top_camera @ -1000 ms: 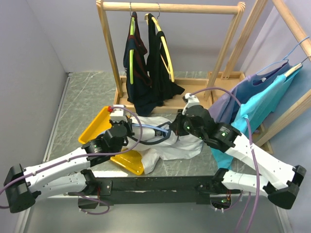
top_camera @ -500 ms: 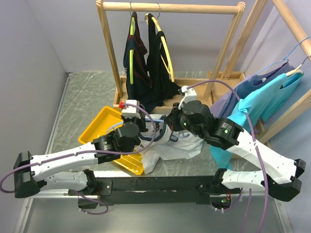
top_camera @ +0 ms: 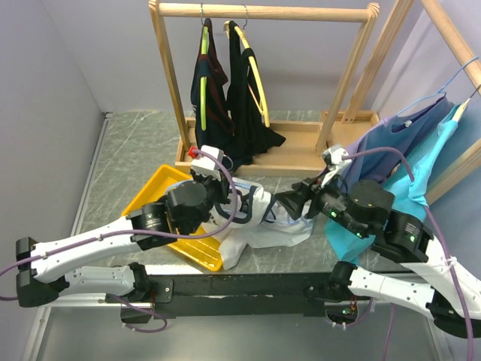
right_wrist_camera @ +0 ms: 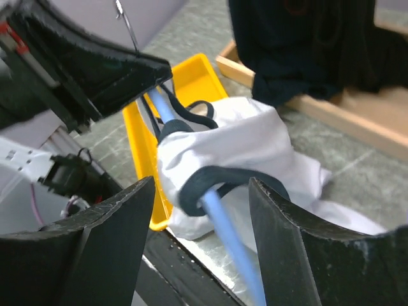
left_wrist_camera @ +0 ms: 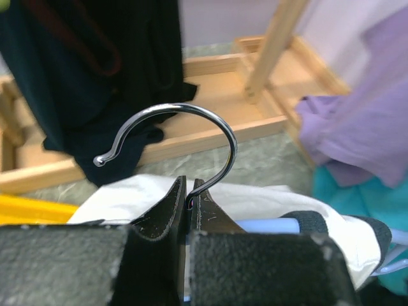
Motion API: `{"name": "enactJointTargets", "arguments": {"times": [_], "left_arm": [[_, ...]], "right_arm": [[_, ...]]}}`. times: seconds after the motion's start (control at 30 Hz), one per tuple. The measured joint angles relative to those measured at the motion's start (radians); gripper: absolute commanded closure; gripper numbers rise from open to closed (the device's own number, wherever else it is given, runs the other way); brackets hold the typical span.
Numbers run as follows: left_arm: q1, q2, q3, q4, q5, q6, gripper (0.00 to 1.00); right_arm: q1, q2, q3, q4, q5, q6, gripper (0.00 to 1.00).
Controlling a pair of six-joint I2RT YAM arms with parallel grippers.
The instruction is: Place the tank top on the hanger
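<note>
The left end effector [left_wrist_camera: 190, 197] pinches the hanger [left_wrist_camera: 220, 131] at its hook's foot, the right end effector [right_wrist_camera: 203, 186] stands wide and empty beside the tank top [right_wrist_camera: 229, 140], bunched on one blue arm over the worktop [top_camera: 135, 150], so the unheld cloth could slide off if the hanger tilts.

I am built of long white shell links [top_camera: 89, 247] dotted with small dark screws, joined by chunky black motor housings [top_camera: 184, 204], with thin purple cables [top_camera: 236, 197] looping alongside. A white camera block [top_camera: 210, 159] carries a small red tab [top_camera: 193, 153]. My left gripper [left_wrist_camera: 189, 191] has grainy, scuffed black fingers; those of my right gripper [right_wrist_camera: 201, 185] are broad, matte black.
</note>
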Motion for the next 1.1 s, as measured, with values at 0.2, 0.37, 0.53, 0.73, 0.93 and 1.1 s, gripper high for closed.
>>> {"name": "enactJointTargets", "arguments": {"times": [0.2,0.37,0.53,0.73,0.93,1.1], "left_arm": [[0.0,-0.022,0.129,-0.09,0.15,0.06,0.99],[0.0,-0.002,0.202,-0.12,0.212,0.099,0.99],[0.001,0.047,0.22,-0.132,0.235,0.123,0.99],[0.001,0.073,0.222,-0.106,0.258,0.116,0.42],[0.001,0.072,0.255,-0.062,0.271,0.093,0.12],[0.0,0.03,0.261,-0.042,0.304,0.071,0.09]], "right_arm": [[0.0,0.015,0.0,0.008,-0.108,-0.09,0.34],[0.005,0.055,0.001,0.008,-0.163,-0.119,0.4],[0.022,0.074,-0.001,-0.001,-0.163,-0.12,0.94],[0.033,-0.005,-0.06,-0.008,-0.154,-0.082,1.0],[0.033,-0.085,-0.142,-0.027,-0.056,-0.017,1.0],[0.033,-0.135,-0.161,-0.097,-0.006,0.021,1.0]]}}
